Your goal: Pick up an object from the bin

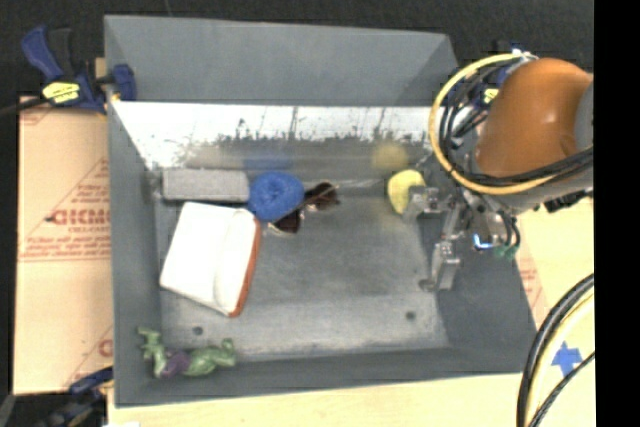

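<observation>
Gripper (440, 273) low at rt side of bin (330, 300), hanging over bare grey floor close to the rt wall. Whether it's spread or closed up: can't tell from this angle, too dark and cluttered w/ wrist hardware. Can't make out any obj in it.

Above it the wrist carries an orange cover (530, 120), w/ looped black and yellow cables (452, 120) round its left edge; arm comes in from rt side of view.

Nearest obj: yellow ball (403, 189), just up and left of gripper, near back wall, touching or overlapping the gripper's upper finger in view. This is the likeliest pick candidate by position only.

Moving left along the back wall:
- dark sunglasses-like item (310, 205), approx mid-bin; exact kind unclear.
- blue crumpled ball (274, 196), touching or overlapping the dark item's left end.
- grey rectangular block (205, 185), lying flat, its rt end against the blue ball.

Below the block, left-centre: white flat box/book w/ orange edge (205, 257), tilted, its upper rt corner just under the blue ball.

Front-left corner, well apart from gripper: green toy figure (187, 357) w/ a purple patch, lying along the front wall.
</observation>
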Robot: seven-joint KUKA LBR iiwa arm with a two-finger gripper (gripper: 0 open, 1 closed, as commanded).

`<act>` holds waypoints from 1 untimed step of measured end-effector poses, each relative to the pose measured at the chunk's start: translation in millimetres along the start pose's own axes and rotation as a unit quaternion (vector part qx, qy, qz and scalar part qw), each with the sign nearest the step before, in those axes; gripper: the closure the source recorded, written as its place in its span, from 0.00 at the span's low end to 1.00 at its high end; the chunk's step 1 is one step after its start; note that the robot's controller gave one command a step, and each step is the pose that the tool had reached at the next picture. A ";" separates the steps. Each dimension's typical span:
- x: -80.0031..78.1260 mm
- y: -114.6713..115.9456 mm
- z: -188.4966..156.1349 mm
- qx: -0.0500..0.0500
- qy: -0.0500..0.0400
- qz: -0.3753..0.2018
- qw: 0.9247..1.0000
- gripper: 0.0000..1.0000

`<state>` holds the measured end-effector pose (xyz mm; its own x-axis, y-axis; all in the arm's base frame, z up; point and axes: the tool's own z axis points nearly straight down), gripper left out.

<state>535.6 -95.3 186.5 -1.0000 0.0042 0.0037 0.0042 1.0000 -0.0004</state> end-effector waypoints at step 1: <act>-1.8 0.5 -3.7 0.001 -0.004 -0.002 1.000 0.00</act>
<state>537.4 -94.8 190.2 -1.0000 -0.0004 -0.0038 -0.0003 1.0000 -0.0015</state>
